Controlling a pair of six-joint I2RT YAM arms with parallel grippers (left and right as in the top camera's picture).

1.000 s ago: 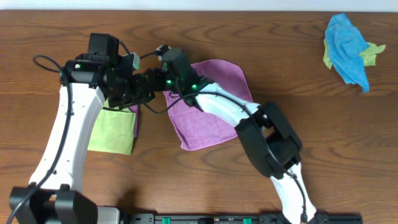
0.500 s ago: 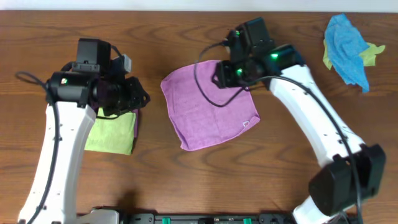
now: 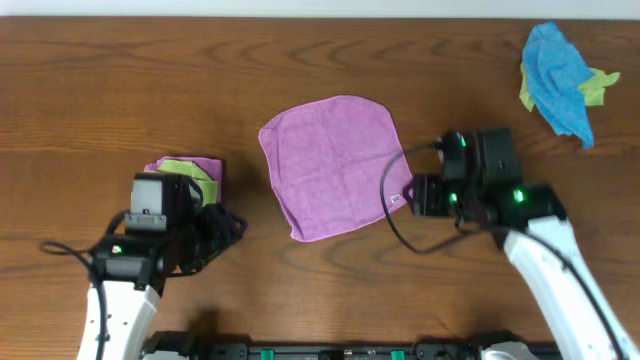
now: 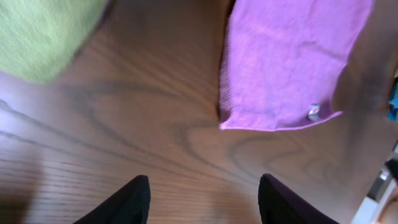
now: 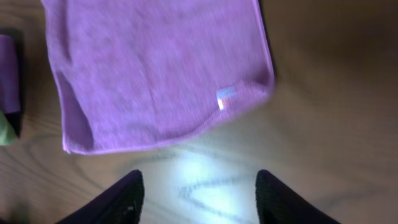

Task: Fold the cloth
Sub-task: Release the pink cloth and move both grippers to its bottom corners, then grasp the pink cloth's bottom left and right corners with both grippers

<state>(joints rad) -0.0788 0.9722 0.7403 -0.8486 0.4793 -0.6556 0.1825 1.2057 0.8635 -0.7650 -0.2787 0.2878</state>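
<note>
A pink cloth point(image 3: 333, 165) lies spread flat on the wooden table, with a small white tag at its near right corner point(image 3: 396, 199). It also shows in the left wrist view point(image 4: 286, 62) and in the right wrist view point(image 5: 158, 71). My left gripper point(image 3: 228, 222) is open and empty, left of the cloth's near corner, above bare wood point(image 4: 202, 186). My right gripper point(image 3: 418, 195) is open and empty, just right of the tagged corner, above bare wood point(image 5: 199, 186).
A folded green cloth on a folded purple one point(image 3: 188, 172) lies at the left, beside my left arm. A crumpled blue cloth point(image 3: 558, 80) with a yellow-green one point(image 3: 598, 88) under it lies at the far right corner.
Both arms have pulled back from the far middle of the table toward the front edge. The pink cloth was left spread flat. Both grippers now hang open at its near corners.
</note>
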